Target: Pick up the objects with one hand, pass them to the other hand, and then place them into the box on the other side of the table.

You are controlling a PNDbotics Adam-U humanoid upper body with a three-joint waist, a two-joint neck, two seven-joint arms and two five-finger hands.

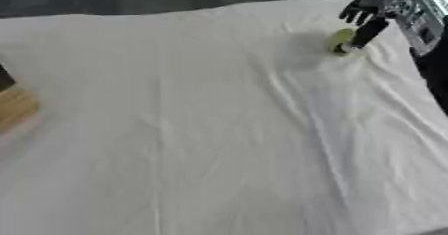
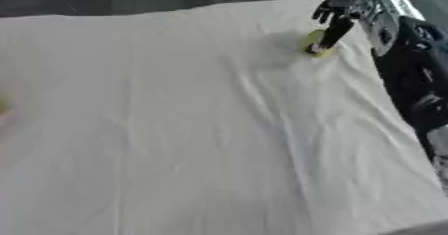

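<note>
The right hand touches a small yellow-green object on the white cloth.

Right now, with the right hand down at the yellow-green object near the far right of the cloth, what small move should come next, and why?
Probably curl the right hand round the yellow-green object and lift it. One finger already reaches down beside the object, which lies on the white cloth, but nothing encloses it yet. The left hand is not in view, so the pass cannot start.
</note>
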